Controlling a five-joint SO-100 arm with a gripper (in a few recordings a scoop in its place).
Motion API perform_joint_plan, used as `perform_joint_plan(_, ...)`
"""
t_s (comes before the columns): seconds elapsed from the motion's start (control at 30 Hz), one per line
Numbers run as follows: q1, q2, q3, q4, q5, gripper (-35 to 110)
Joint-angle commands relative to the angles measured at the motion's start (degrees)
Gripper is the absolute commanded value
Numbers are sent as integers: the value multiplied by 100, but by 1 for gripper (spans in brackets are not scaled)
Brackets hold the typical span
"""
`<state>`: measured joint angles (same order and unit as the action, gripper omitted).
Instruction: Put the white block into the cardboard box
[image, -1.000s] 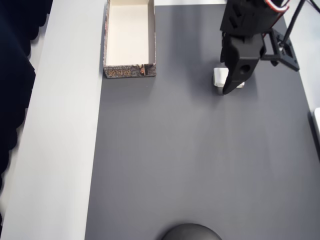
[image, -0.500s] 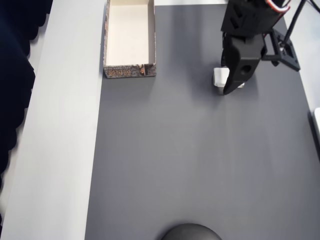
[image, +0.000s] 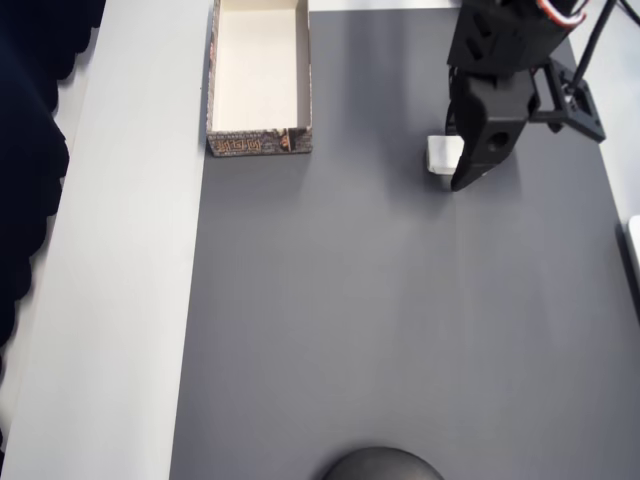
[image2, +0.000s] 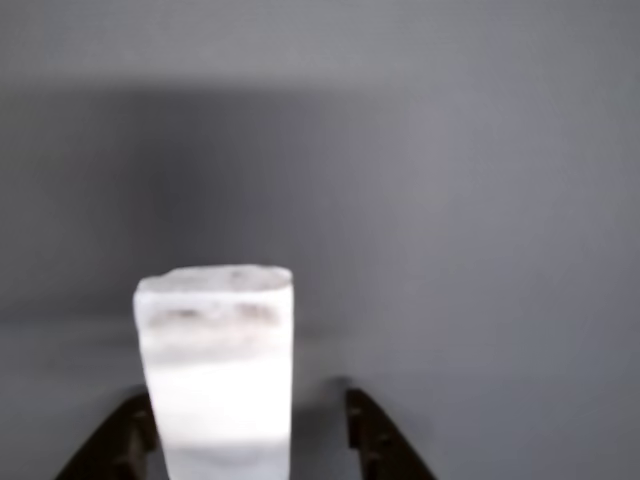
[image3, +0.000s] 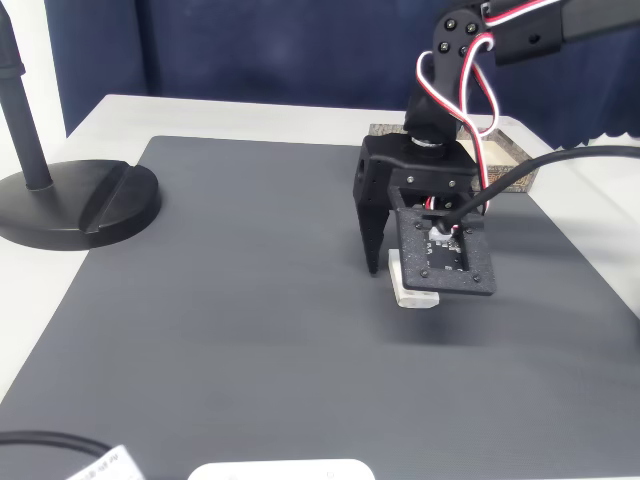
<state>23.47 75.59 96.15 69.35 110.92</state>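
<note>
No brand, label or legible writing shows; the only printing is the dark brown-grey pattern with orange marks on the outer wall of the cardboard box (image: 259, 143).

Cardboard box: sits at the top edge of the dark grey mat (image: 380, 320) in the overhead view, at the mat's top-left corner, its long left wall along the mat's left edge beside the white tabletop (image: 130, 300). The cream interior has nothing in it. In the fixed view only a corner of the box (image3: 510, 150) shows behind the arm.

White block (image: 440, 153): lies on the mat near the top-right corner in the overhead view, well apart from the box, partly under the black gripper (image: 462, 178). In the fixed view the block (image3: 412, 291) rests flat on the mat beneath the gripper (image3: 400, 268).

Wrist view: the block (image2: 218, 370) stands between the two dark fingertips (image2: 372, 430); the jaws are spread on either side of it. The left tip appears to touch the block; a gap of mat shows at the right tip. No grip yet.

A black round stand base (image3: 70, 200) sits at the mat's left edge in the fixed view.
</note>
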Motion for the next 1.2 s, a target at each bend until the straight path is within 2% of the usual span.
perform_joint_plan(0.0,-62,9,-79,88,0,26)
perform_joint_plan(0.43,-9,-9,0,97,26,16)
perform_joint_plan(0.7,18,0,70,158,-308,2)
perform_joint_plan(1.17,141,932,141,483,-1002,-1)
